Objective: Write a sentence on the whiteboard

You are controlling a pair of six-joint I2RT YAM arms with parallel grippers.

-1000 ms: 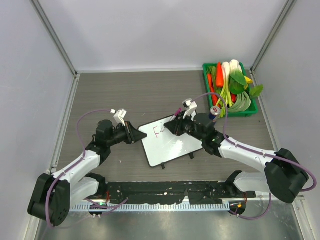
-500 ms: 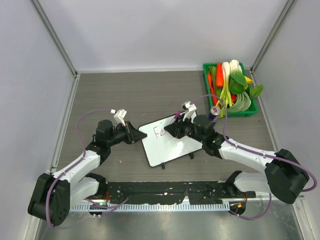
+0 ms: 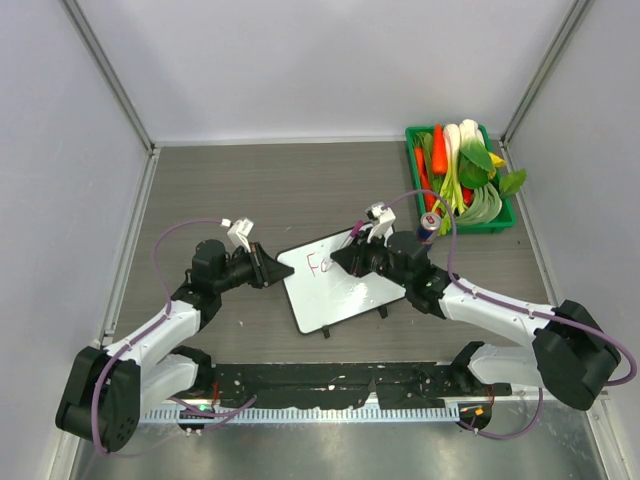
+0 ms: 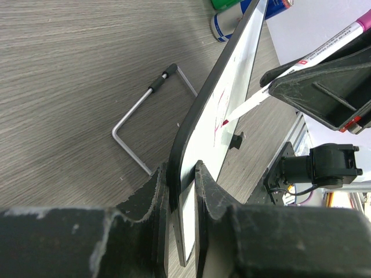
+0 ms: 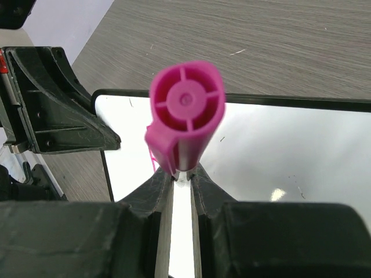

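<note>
Pink marks, the first couple of letters of the sentence point(image 3: 318, 264), sit near the left end of the whiteboard point(image 3: 345, 290). The board is around the middle of the counter point(image 3: 250, 190), a little toward its near edge, between the two arms. From the left wrist view it is seen almost edge-on and appears tipped up off the counter rather than flat, with a bent wire stand point(image 4: 142, 124) on the wood behind it.

Its left edge is clamped by the left gripper point(image 4: 181, 174), jaws pressed onto the dark rim from both faces. The right gripper point(image 5: 182, 174) is squeezed around a marker point(image 5: 185, 110) with a pink cap. The marker's long axis slants down from the gripper toward the board, and its tip meets the white face right beside the last letter.

Everything turns on where the blank surface lies. It stretches from the tip toward the counter's right edge and down toward its near edge, away from the left gripper and back toward the right arm's own side. By my reading, the writing line should run that way along the board, with the right arm drawing in as it goes. The left arm only has to brace the board. If that clamp gives, the strokes may skid.

A green tray point(image 3: 470, 229) of vegetables stands at the far right corner, well apart from the work.
</note>
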